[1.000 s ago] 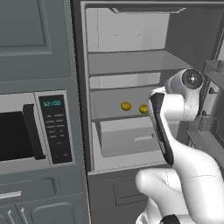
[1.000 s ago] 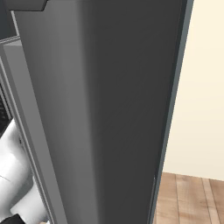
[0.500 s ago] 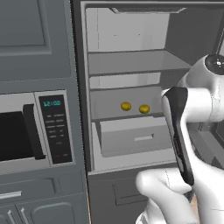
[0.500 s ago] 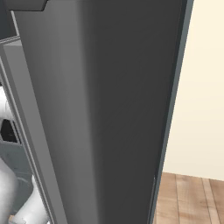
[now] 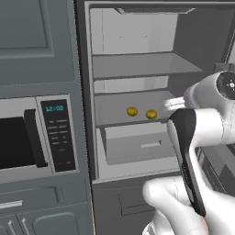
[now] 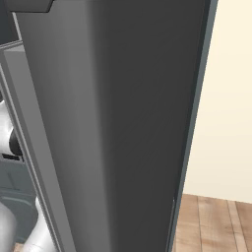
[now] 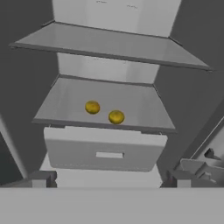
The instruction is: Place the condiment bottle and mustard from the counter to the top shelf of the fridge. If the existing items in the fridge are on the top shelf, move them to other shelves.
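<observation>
Wide apart and holding nothing, the gripper (image 7: 109, 183) faces the open fridge (image 5: 137, 27), its two dark fingertips (image 7: 43, 178) showing at the bottom of the hand view on either side of the pale drawer (image 7: 105, 151). Both lemons (image 7: 92, 107) lie close together on the lower grey shelf (image 7: 65, 103), just above that drawer, the left one slightly further back than the right one (image 7: 116, 117). The top shelf (image 7: 109, 43) sits above them, a flat grey panel between dark grey inner walls. In the left base view the white arm (image 5: 188, 137) with its dark band rises in front of the fridge's right half and covers part of the drawer's right end; the lemons (image 5: 132, 111) show just left of it. To the left of the fridge, a microwave (image 5: 32, 133) with a lit clock panel is built into dark grey cabinets (image 5: 32, 36). From the right base view, the fridge's dark grey door (image 6: 123, 123) stands open and blocks nearly everything, with a cream wall (image 6: 226, 98) and wood floor (image 6: 211, 224) beyond it.
</observation>
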